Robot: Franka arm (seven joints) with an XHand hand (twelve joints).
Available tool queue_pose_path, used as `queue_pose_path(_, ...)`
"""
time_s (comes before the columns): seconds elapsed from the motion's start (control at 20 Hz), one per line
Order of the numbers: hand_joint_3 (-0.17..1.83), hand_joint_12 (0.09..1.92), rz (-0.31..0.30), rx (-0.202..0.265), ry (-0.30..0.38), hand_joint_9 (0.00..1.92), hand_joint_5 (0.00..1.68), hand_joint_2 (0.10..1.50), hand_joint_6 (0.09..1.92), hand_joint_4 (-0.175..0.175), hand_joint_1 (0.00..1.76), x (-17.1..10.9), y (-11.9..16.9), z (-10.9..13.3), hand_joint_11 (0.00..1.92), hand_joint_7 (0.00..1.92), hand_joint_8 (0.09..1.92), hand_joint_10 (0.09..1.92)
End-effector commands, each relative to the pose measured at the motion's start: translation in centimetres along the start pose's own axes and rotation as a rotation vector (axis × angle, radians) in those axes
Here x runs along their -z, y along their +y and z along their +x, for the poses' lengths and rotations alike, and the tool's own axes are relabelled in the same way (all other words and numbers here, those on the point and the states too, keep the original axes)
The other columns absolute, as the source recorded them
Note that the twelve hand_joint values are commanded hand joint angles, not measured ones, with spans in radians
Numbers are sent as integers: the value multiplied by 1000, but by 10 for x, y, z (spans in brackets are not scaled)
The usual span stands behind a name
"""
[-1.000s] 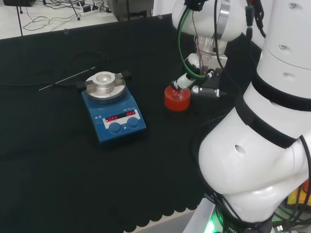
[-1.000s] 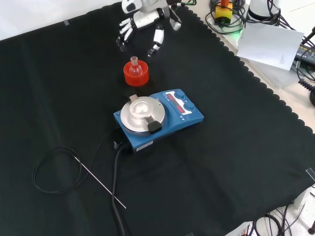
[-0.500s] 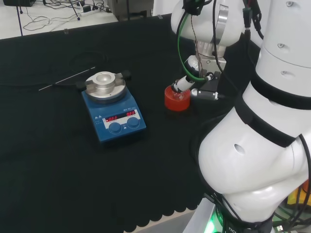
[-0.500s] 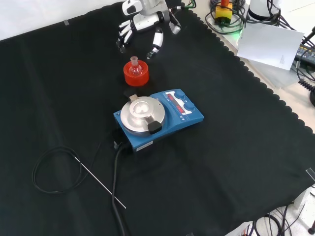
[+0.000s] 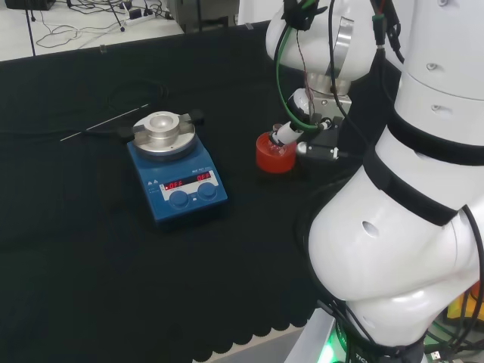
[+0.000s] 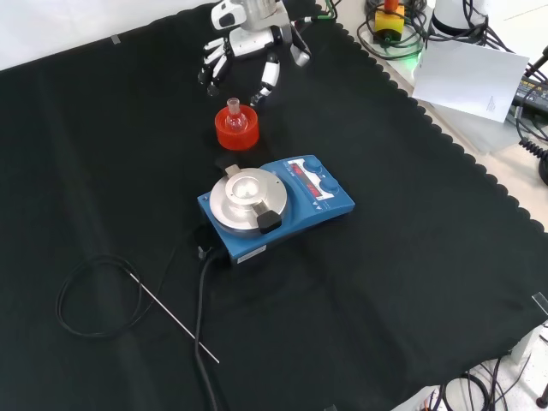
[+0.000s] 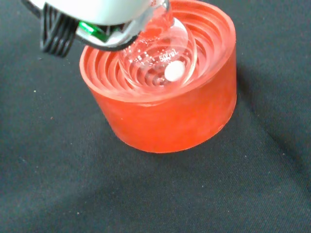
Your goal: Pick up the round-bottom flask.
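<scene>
A small clear round-bottom flask (image 6: 232, 111) sits neck up in a red ribbed ring stand (image 6: 237, 133) on the black cloth. In the wrist view the flask (image 7: 158, 58) rests in the stand (image 7: 170, 116) with a small white stir bar (image 7: 174, 71) inside. The hand (image 6: 250, 43) hovers just beyond the flask in the front view, fingers (image 6: 269, 77) spread and relaxed, holding nothing. In the head view the hand (image 5: 290, 133) hangs right over the stand (image 5: 274, 157). A white part of the hand (image 7: 92, 9) overlaps the flask's neck in the wrist view.
A blue stirrer plate (image 6: 282, 199) with a round metal top stands just in front of the stand in the front view, to the left of it (image 5: 175, 181) in the head view. A thin metal rod (image 6: 171, 318) and a looped black cable (image 6: 90, 295) lie further forward.
The hand has drifted slightly left in the front view and edged closer to the flask. Flask, stand and stirrer have not moved.
</scene>
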State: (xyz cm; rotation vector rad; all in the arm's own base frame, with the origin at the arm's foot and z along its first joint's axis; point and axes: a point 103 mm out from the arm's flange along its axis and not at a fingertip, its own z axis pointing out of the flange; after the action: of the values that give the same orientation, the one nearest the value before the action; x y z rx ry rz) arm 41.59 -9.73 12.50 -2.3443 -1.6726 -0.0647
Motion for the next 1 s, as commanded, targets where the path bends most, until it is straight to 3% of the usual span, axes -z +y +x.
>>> queue_pose_path(0.05,595,1403,-12,-1,5,427,636,560,419,-9,947,-3,6,0,45,266,658,653)
queue_pose_path(0.45,603,1400,-11,8,13,435,615,559,556,-10,957,-8,16,-3,64,270,665,658)
queue_pose_path(1.0,611,1393,-11,7,10,457,715,562,659,-16,964,-11,19,2,84,287,669,656)
